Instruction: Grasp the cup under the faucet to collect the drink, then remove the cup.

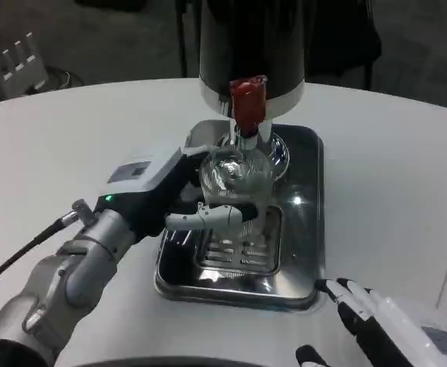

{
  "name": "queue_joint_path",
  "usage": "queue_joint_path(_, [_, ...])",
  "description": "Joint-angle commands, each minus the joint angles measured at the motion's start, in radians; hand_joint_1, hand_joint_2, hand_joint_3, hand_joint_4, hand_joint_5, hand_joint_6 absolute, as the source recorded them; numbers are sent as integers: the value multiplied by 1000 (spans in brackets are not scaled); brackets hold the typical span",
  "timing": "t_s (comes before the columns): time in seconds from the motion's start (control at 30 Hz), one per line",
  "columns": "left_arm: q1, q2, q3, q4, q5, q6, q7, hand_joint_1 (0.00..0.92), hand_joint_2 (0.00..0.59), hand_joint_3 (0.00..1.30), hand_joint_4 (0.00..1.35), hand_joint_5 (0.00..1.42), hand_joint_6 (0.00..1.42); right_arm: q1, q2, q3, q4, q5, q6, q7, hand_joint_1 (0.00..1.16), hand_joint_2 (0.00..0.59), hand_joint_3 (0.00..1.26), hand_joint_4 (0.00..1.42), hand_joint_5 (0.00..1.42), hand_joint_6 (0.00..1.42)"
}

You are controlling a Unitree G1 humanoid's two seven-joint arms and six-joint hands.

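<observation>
A clear ribbed glass cup [236, 183] stands over the steel drip tray [300, 252], right below the red faucet tap [247, 102] of the black drink dispenser [252, 46]. My left hand [158, 195] is opening around the cup from its left side, with fingers [212, 216] wrapped across the front. The cup looks empty. My right hand [376, 325] hovers over the front right of the table, apart from the tray, its fingers spread and holding nothing.
The tray has a slotted grate [235, 248] in front of the cup. A white finger-shaped part [17, 65] lies at the far left beyond the white table [63, 145]. A cable [24, 252] runs from my left wrist.
</observation>
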State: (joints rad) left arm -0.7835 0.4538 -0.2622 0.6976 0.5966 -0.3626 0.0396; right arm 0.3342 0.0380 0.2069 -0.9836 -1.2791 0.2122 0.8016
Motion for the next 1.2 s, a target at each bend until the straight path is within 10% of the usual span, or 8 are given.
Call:
queue_joint_path(0.03, [3,11,-7,-24,-6,2,-19,153,105,268,189,381,747,-4,7,1,8,6,-2,-1,237,459,72,0,0,29])
queue_joint_path(1.2, [108,60,64,-188,-75,-45,-9,157,104,283,132,321,559,7,8,-2,11,12,-3,-3,241,467,113,0,0,32])
